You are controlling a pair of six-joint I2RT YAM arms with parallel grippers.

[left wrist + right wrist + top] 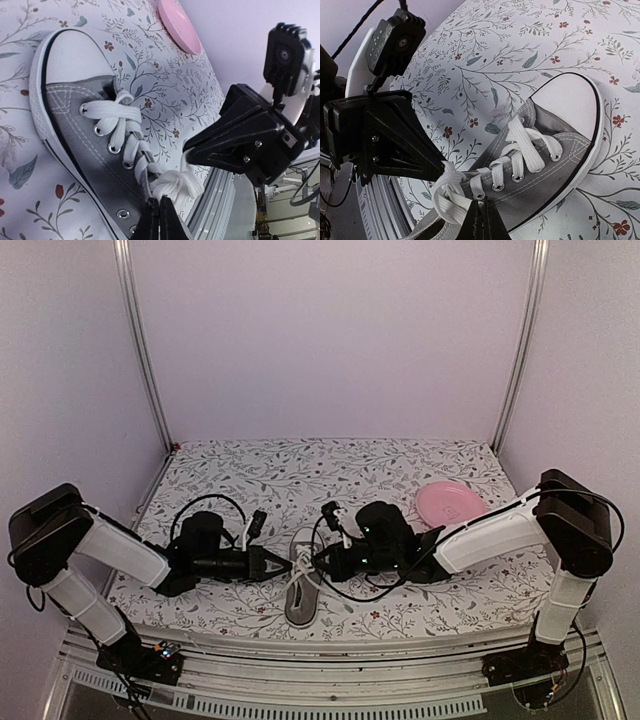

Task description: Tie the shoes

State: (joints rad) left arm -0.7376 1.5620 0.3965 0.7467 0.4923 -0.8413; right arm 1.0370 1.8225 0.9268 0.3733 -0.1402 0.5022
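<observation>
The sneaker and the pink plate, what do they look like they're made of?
The sneaker upper looks like matte grey woven canvas with visible stitching; its eyelets shine like metal. The toe cap is smooth white, likely rubber. The laces are flat white woven fabric. The plate is smooth pink, probably plastic, possibly glazed ceramic.

The tabletop (pixel 250 465) is covered edge to edge with a white cloth printed with grey-green leaf sprigs and small red flowers. Two items lie directly on it.

Item one: a grey canvas sneaker (pixel 300 605) resting on its white sole, close to the near edge and about midway between the left and right edges. Its heel faces the near edge and its white toe cap points toward the far edge. Its white laces (pixel 120 125) are threaded through the eyelets.

Item two: a pink round plate (pixel 450 502), near the right edge and well apart from the sneaker.
</observation>
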